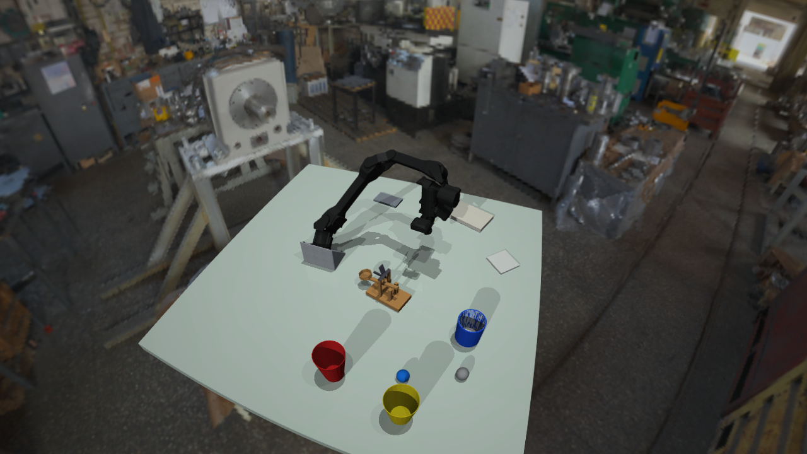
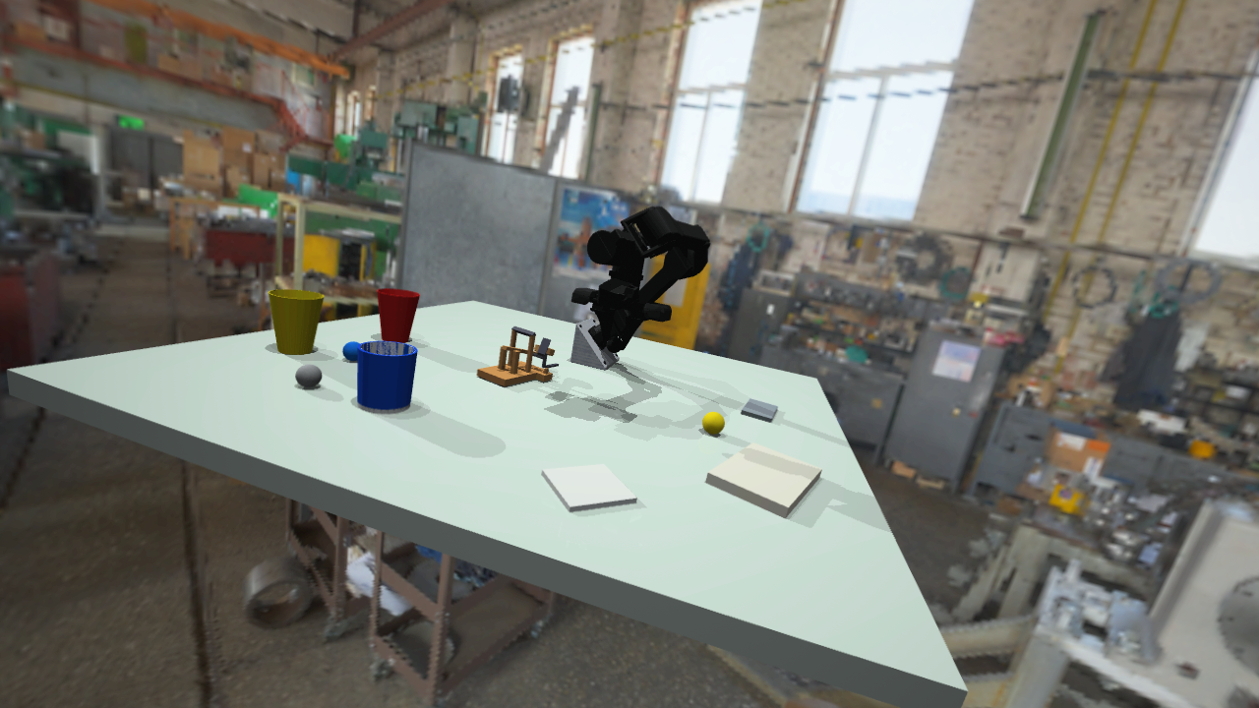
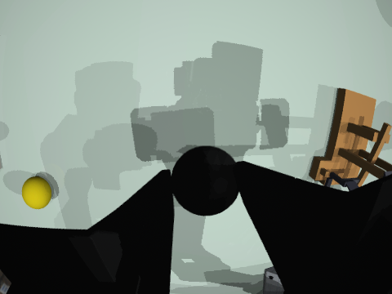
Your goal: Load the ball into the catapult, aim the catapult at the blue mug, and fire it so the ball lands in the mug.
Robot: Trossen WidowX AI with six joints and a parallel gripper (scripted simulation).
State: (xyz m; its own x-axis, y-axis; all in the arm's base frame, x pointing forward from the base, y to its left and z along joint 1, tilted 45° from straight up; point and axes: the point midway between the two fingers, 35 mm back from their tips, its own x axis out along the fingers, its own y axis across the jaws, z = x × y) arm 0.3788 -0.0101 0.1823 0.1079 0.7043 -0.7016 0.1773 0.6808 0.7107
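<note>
My gripper is shut on a black ball, which sits between the fingertips in the wrist view. It is raised above the table, beyond the catapult in the top view; its fingertips are hidden there. The wooden catapult stands upright on its flat base. Its empty round cup is at the end nearer the arm's base. The blue mug stands upright, to the lower right of the catapult in the top view.
A red cup, yellow cup, blue ball and grey ball stand past the catapult. A yellow ball and flat plates lie on the arm's other side.
</note>
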